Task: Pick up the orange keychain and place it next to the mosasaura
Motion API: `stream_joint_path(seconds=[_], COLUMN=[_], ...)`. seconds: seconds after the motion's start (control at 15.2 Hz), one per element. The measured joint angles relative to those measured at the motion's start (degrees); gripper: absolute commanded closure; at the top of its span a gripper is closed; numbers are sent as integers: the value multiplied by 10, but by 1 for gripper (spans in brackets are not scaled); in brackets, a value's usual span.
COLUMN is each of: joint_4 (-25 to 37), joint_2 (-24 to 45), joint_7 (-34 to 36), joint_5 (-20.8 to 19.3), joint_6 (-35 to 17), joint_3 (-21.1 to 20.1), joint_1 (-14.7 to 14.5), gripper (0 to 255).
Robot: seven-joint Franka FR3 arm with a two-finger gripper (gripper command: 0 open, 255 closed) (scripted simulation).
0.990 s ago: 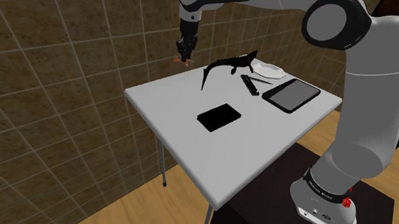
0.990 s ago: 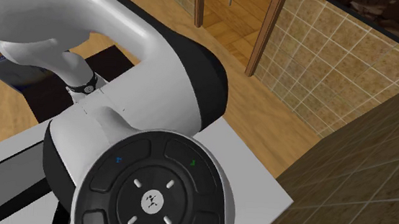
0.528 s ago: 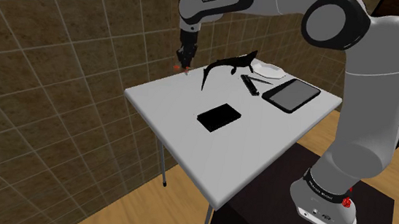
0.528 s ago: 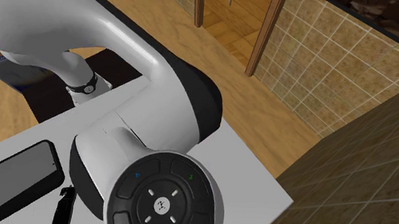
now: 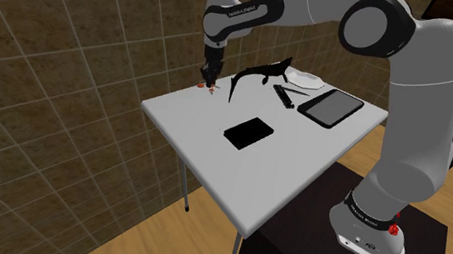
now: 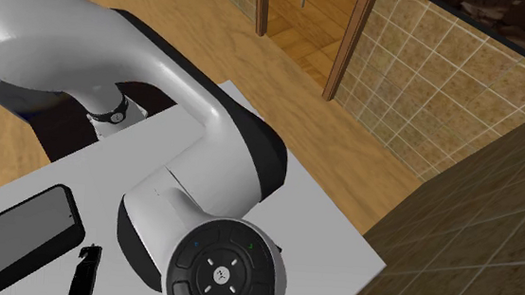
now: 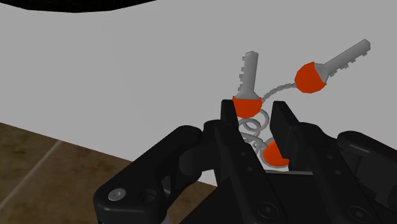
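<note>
I see my black claw (image 7: 254,119) clamped on the coiled wire ring of the orange keychain (image 7: 310,77), its toothed grey keys fanned over the smooth white surface (image 7: 127,83), near the spindly black mosasaur figure (image 5: 258,73).

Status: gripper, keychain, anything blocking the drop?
Gripper shut on orange keychain, at table far edge. Black mosasaur figure close by. Nothing between them.

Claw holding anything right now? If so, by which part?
Yes. The claw is shut on the orange keychain, clasping its coiled metal ring between the fingers. Two orange-headed keys stick out past the fingertips.
</note>
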State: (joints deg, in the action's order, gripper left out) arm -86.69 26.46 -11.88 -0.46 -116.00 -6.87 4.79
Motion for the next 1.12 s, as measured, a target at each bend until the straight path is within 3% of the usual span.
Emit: stream_joint_path(seconds=[0.66,1.06,1.12], joint_4=[-39,-39,-39], joint_2=[25,28,28], joint_7=[-1,0,0], joint_5=[-2,-3,-3], joint_6=[-64,-67,-67], joint_3=[2,2,2], joint_1=[0,-1,-1], gripper=[255,255,0])
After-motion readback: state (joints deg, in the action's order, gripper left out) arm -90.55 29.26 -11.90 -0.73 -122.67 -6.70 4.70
